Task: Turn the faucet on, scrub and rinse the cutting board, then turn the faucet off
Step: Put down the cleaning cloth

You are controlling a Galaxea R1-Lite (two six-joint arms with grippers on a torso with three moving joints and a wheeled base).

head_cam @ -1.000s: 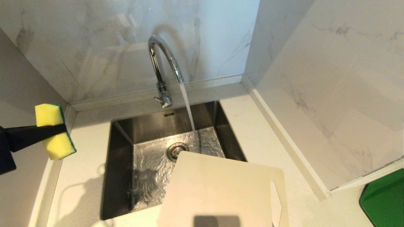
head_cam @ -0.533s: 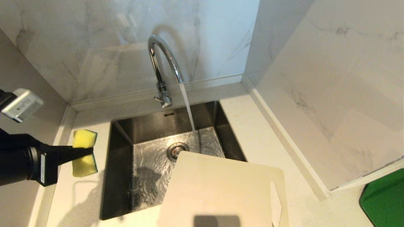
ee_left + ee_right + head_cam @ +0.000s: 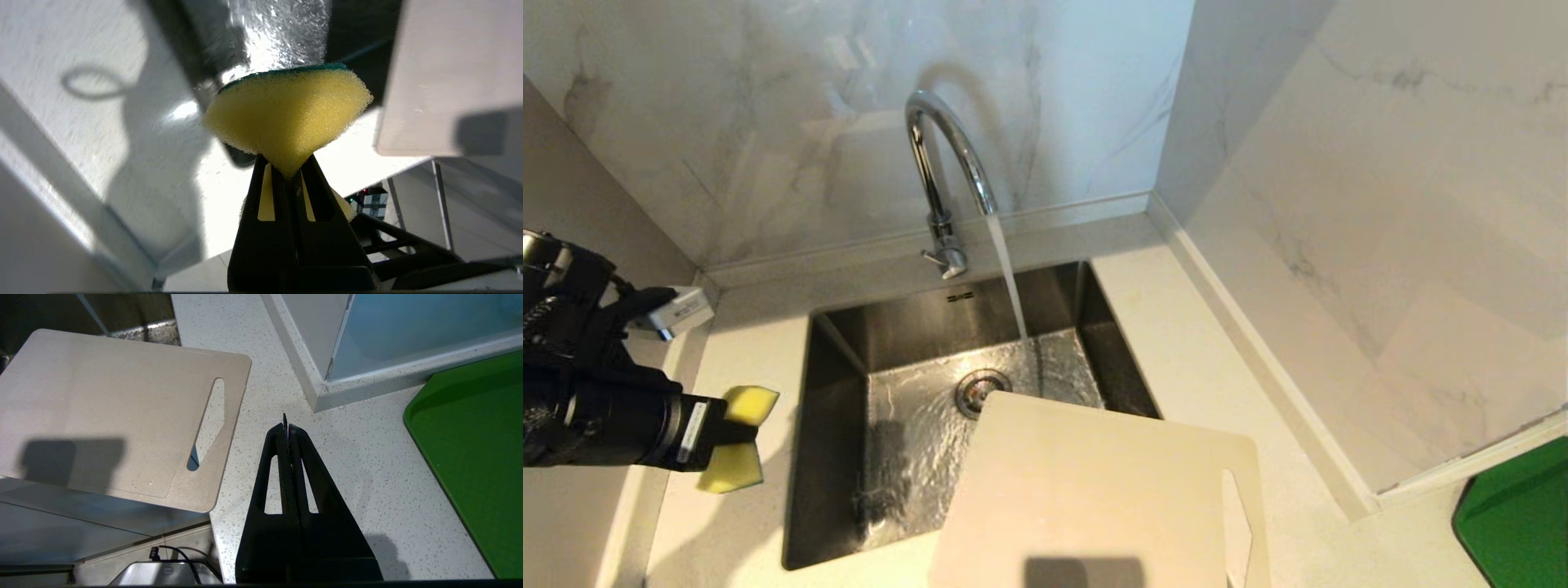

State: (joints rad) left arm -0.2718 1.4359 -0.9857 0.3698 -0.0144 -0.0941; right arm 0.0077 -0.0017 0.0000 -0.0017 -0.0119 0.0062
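Head view: the faucet point(image 3: 947, 175) pours into the sink point(image 3: 915, 425); the cutting board point(image 3: 1094, 498) overhangs the sink's near right corner. The left gripper point(image 3: 737, 431) hangs over the surface point(image 3: 735, 506) left of the sink.

Left wrist view: its jaws pinch a yellow sponge point(image 3: 288, 118).

Right wrist view: the right gripper point(image 3: 286, 426), jaws pressed together and empty, hovers right of the board.

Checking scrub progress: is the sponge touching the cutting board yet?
No; the left gripper holds the sponge left of the sink, apart from the cutting board.

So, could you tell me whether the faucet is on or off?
On: a stream of water runs from the faucet spout into the sink.
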